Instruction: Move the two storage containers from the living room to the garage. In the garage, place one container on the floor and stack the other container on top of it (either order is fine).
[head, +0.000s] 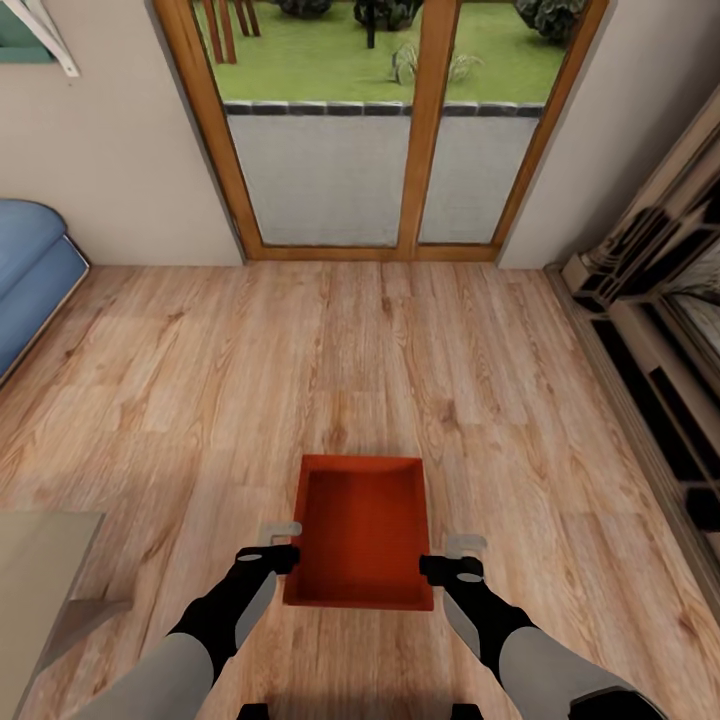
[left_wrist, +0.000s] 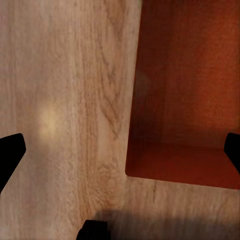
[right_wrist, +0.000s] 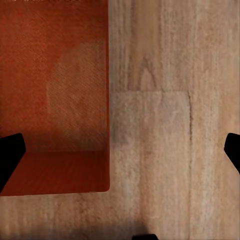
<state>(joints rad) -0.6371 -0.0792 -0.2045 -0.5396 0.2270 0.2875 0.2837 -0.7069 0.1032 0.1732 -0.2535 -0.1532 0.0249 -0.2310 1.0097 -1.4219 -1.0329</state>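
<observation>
Both claws hang low over the light wood plank floor (head: 420, 370), one on each side of an orange-red storage container (head: 362, 530). Left claw (head: 280, 541) sits just beside the container's left wall, near its near-left corner; its fingers are spread, with one dark fingertip (left_wrist: 10, 155) over bare planks and the other at the container's side in the left wrist view. Whether that fingertip touches the wall cannot be told. Right claw (head: 457, 556) sits just beside the right wall, near the near-right corner, and is also spread: in the right wrist view one fingertip (right_wrist: 10, 155) lies over the container and the other over the wood floor. Neither claw is pinching anything.

The container rests flat on the floor, lidless, its low straight walls and bare bottom open to view, its long sides running away from the robot toward the wood-framed glass doors (head: 385, 130) at the far wall. Grass and shrubs show through the panes.

A blue sofa (head: 30, 270) stands at the left edge of the floor, well apart from the container. A pale shelving unit (head: 650, 330) runs along the right edge. A pale flat surface (head: 40, 570) juts in at the near-left corner.
</observation>
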